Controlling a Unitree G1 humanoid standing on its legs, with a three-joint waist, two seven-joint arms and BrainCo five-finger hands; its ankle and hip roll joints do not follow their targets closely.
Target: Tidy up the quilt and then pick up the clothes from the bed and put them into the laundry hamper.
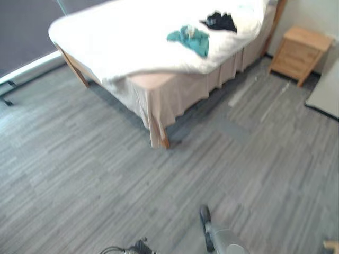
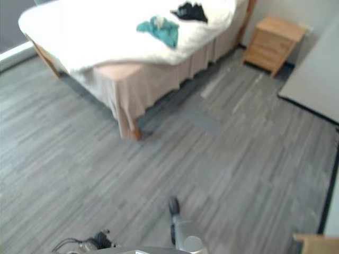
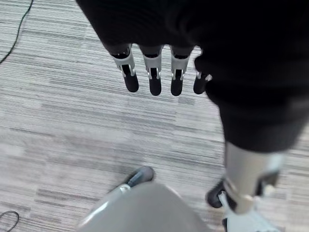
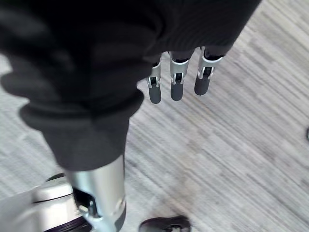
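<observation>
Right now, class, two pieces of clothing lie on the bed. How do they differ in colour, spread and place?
The teal garment is blue-green; the black garment is dark. The teal garment is spread wider and stops short of the quilt's side edge; the black garment is bunched into a smaller heap. The black garment lies nearer the wooden nightstand than the teal one. Both lie crumpled on the white quilt, apart from each other.

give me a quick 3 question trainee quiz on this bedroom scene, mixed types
1. True or false: the left hand and right hand hang with straight fingers over the floor, holding nothing.
2. Which garment lies nearer the nightstand? A teal garment B black garment
3. Fill in: both garments lie on the white ____.

Key: 1 true; 2 B; 3 quilt
</observation>
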